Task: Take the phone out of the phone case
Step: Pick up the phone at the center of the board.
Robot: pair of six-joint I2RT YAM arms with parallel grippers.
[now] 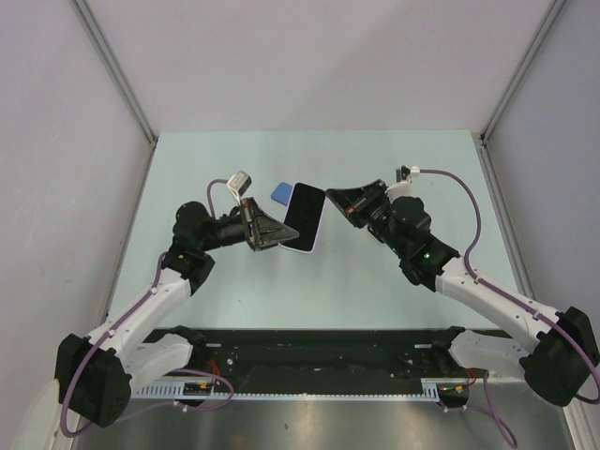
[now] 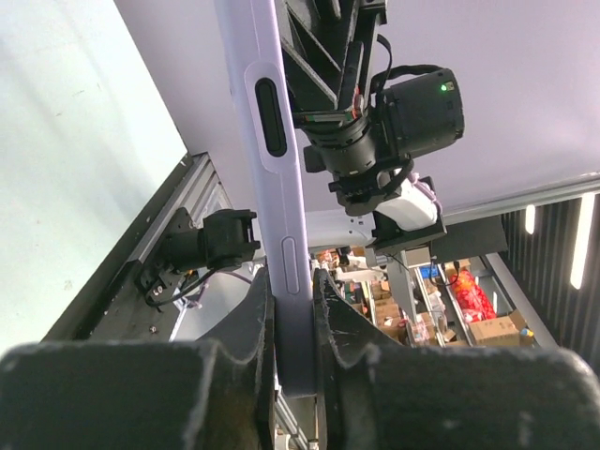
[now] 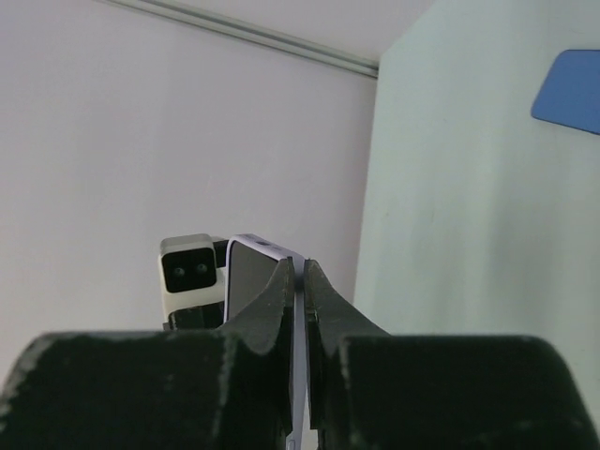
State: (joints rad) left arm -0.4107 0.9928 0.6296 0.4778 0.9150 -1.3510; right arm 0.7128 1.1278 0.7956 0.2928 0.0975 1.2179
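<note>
— Left gripper (image 1: 270,234)?
— Clamps the lavender phone case (image 2: 273,169) across its thickness, one finger (image 2: 246,328) on each face, low on the edge that runs up past the fingertips.
— And the phone (image 1: 305,216)?
— Sits inside the case (screen dark), held off the table (image 1: 375,281) between both pairs of fingers.
— Right gripper (image 3: 300,274)?
— Pressed almost together, pinching a thin lavender lip of the case at the fingertips.
— Anything else?
— Blue flat piece (image 1: 280,193), down on the table beyond the fingertips.
</note>
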